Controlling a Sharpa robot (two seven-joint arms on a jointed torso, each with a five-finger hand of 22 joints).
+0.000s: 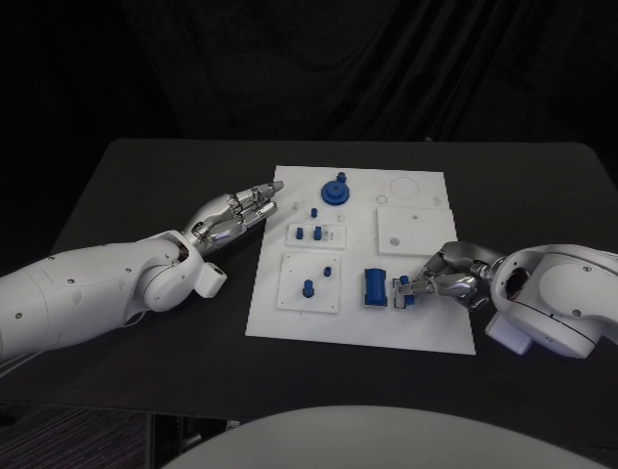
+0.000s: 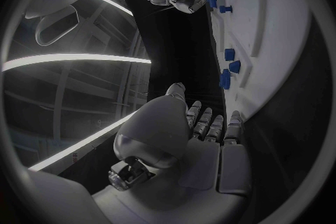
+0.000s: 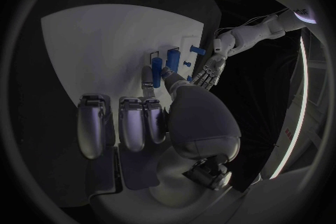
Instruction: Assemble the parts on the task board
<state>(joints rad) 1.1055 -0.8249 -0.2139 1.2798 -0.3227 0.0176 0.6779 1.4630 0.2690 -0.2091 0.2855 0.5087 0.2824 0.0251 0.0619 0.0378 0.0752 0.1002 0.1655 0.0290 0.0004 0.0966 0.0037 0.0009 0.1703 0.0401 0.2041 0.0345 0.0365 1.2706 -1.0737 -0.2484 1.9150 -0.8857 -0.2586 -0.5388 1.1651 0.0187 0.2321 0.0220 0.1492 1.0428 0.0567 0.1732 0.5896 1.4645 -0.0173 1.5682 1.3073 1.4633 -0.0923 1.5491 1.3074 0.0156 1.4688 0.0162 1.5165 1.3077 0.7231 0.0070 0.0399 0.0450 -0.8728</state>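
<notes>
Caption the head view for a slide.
Right hand touching a blue part on the task board; left hand at its edge.

A white task board [image 1: 407, 327] lies in the middle of a black table [image 1: 126, 186]. The left hand [image 1: 238, 215] rests at the board's left edge, fingers stretched toward its far corner, holding nothing. The right hand [image 1: 447, 278] is over the board's right side, its fingertips pinching a small blue piece [image 1: 398, 289] just beside a long blue block [image 1: 375, 287]. A round blue knob [image 1: 337, 191] stands near the far edge, with several small blue pegs [image 1: 310, 233] on the raised plates nearer the left.
</notes>
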